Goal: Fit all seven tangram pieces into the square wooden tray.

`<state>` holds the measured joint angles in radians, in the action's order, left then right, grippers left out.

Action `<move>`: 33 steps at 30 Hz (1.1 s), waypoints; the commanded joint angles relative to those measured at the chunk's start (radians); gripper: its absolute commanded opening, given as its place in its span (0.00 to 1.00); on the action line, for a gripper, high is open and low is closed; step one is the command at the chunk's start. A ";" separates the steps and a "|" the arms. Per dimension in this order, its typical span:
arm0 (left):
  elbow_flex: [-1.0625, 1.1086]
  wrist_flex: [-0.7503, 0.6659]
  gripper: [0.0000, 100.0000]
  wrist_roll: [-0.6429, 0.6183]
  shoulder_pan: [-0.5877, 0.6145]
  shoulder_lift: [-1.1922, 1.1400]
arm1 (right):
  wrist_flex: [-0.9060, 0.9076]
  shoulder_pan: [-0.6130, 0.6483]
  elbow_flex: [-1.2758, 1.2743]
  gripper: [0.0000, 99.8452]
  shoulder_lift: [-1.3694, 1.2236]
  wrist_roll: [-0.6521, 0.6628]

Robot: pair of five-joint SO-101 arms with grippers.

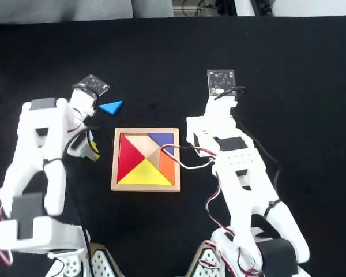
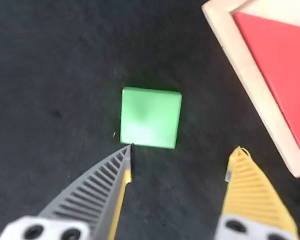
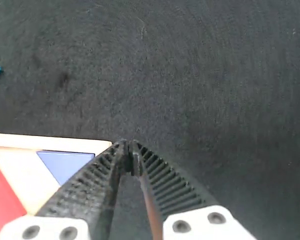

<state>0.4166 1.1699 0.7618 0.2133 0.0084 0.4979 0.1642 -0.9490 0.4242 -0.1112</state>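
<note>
The square wooden tray (image 1: pixel 146 188) lies mid-table holding a red triangle (image 1: pixel 130 157), a yellow triangle (image 1: pixel 143 173), an orange piece (image 1: pixel 168 168) and a purple piece (image 1: pixel 161 140), with bare wood between them. A green square piece (image 2: pixel 150 117) lies on the black cloth just left of the tray (image 2: pixel 240 47). My left gripper (image 2: pixel 180 157) hangs open right over it, fingertips just short of its near edge. A blue triangle (image 1: pixel 111 107) rests farther back. My right gripper (image 3: pixel 129 155) is shut and empty near the tray's far right corner (image 3: pixel 92 146).
Black cloth covers the whole table (image 1: pixel 288 86). The right arm's cable (image 1: pixel 187 161) loops over the tray's right side. Open cloth stretches behind and to the right of the tray.
</note>
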 commanded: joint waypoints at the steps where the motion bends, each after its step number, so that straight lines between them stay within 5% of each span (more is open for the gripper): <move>1: -0.136 0.005 0.30 0.009 0.015 -0.097 | -0.023 -0.012 0.058 0.01 0.001 0.015; 13: -0.331 0.012 0.30 0.014 0.016 -0.307 | -0.025 -0.012 0.058 0.01 0.001 0.017; 33: -0.329 0.014 0.30 0.123 0.045 -0.379 | -0.023 -0.012 0.058 0.01 0.002 0.017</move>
<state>0.1312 1.1684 0.8723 0.2271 -0.3782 0.4979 0.1642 -0.9490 0.4242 -0.1036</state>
